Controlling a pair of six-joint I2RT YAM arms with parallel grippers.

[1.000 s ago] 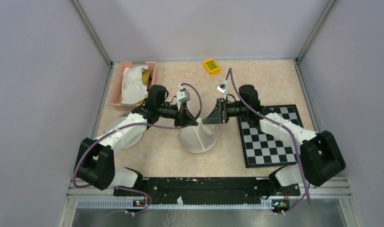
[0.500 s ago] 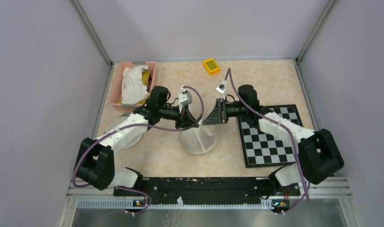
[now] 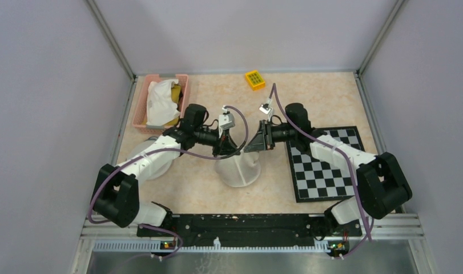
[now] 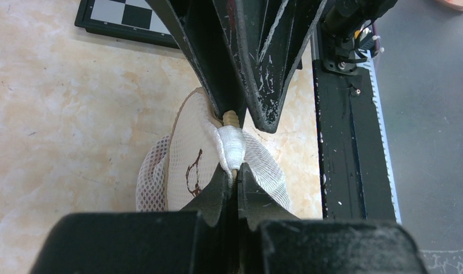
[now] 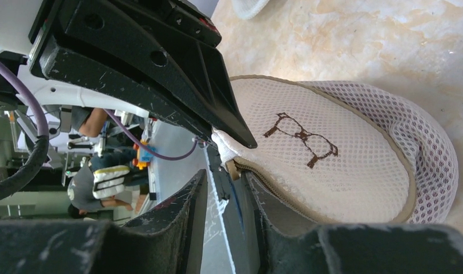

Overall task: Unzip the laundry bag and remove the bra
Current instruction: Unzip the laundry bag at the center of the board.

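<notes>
The white mesh laundry bag [image 3: 238,169] stands mid-table, with tan zip trim and a brown glasses drawing [image 5: 300,137]. My left gripper [image 3: 236,150] is shut on the white fabric tab [image 4: 231,145] at the bag's top, its fingertips meeting in the left wrist view [image 4: 233,169]. My right gripper [image 3: 248,147] faces it from the right. Its jaws stand slightly apart in the right wrist view [image 5: 224,174]. The tan zip pull [image 5: 233,169] sits just off the tips, next to one finger [image 5: 257,211]. The zip looks shut. The bra is hidden.
A pink basket [image 3: 139,109] holding white cloth stands at the back left. A yellow block [image 3: 254,79] lies at the back. A checkerboard [image 3: 326,168] lies to the right. A pale round object [image 3: 149,165] lies under the left arm.
Both grippers have stayed close together over the bag's top. The left arm has shifted slightly right while still holding the tab.
</notes>
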